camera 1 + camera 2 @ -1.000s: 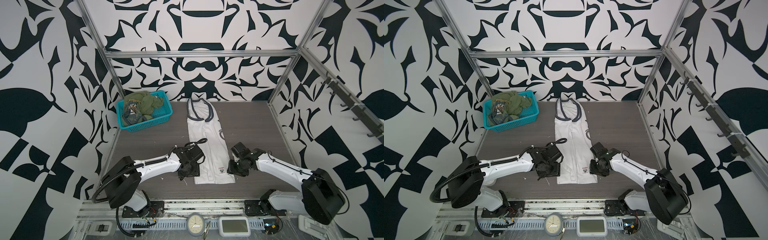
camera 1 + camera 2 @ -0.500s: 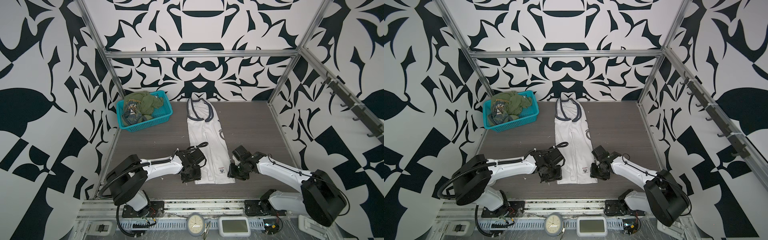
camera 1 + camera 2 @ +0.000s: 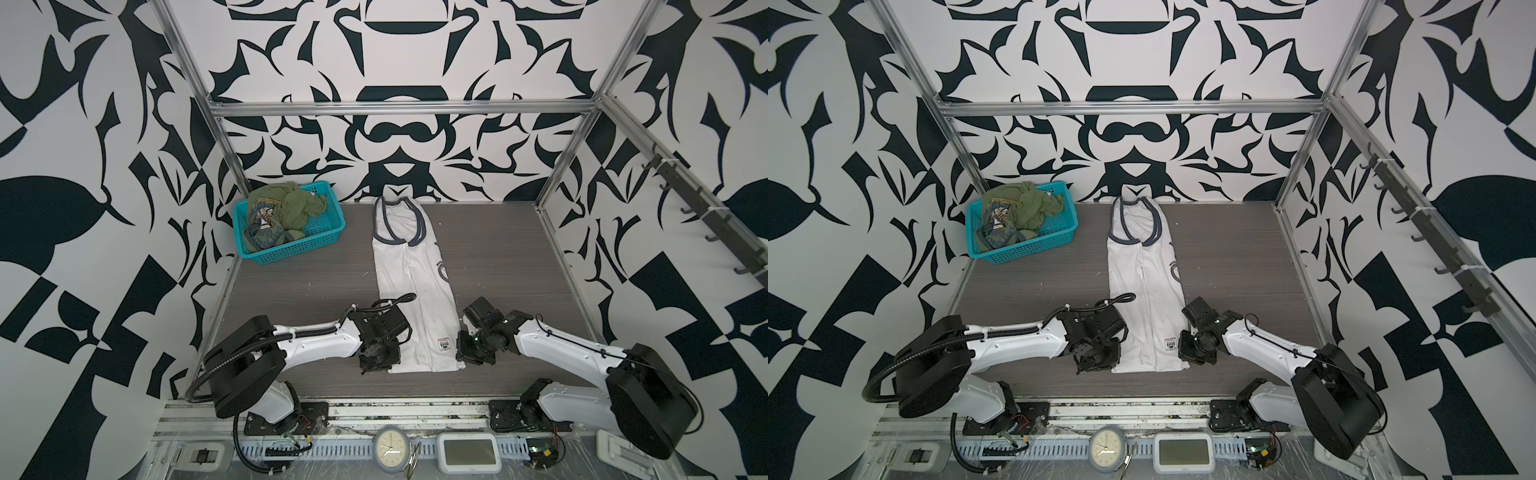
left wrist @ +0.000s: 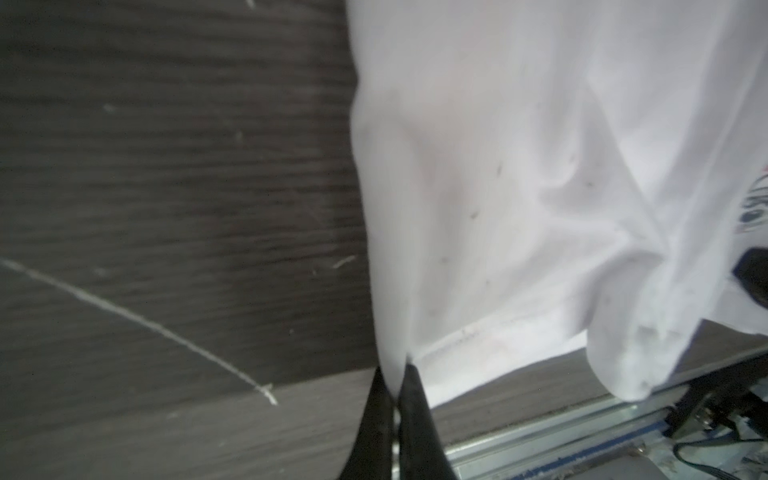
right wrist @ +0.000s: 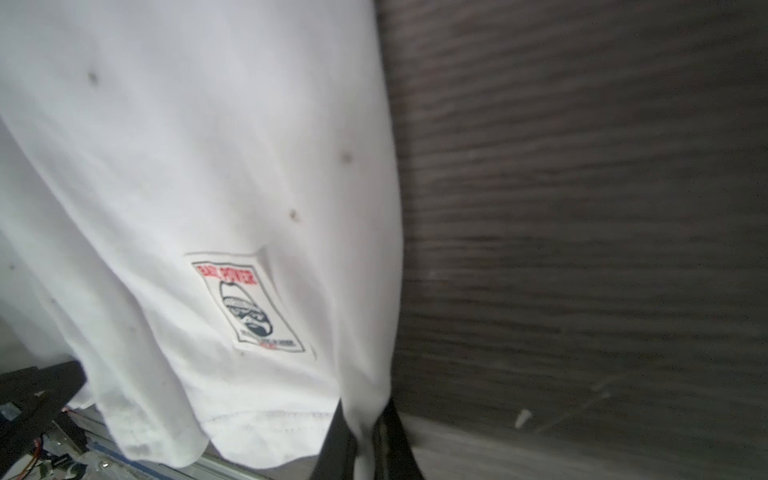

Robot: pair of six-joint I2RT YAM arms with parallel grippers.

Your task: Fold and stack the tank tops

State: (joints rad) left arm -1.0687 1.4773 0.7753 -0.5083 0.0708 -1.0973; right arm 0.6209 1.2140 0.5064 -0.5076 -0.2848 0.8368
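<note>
Okay, both grippers are down at the near hem of the white tank top (image 3: pixel 415 291). It lies as a long narrow strip up the middle of the dark wood-grain table (image 3: pixel 311 291), neckline at the far end.

In the left wrist view my left gripper (image 4: pixel 397 384) has its black jaws pinched together on one hem corner, with cloth bunched between them. In the right wrist view my right gripper (image 5: pixel 365 419) is clamped the same way on the opposite hem corner, near the small sewn label (image 5: pixel 249 307) with red lettering.

In both top views the two grippers sit lower centre of the frame, one at each side of the hem. The olive green tank top (image 3: pixel 286 208) is crumpled in the teal mesh basket (image 3: pixel 299 253) at the table's upper left, well apart from the white one.
</note>
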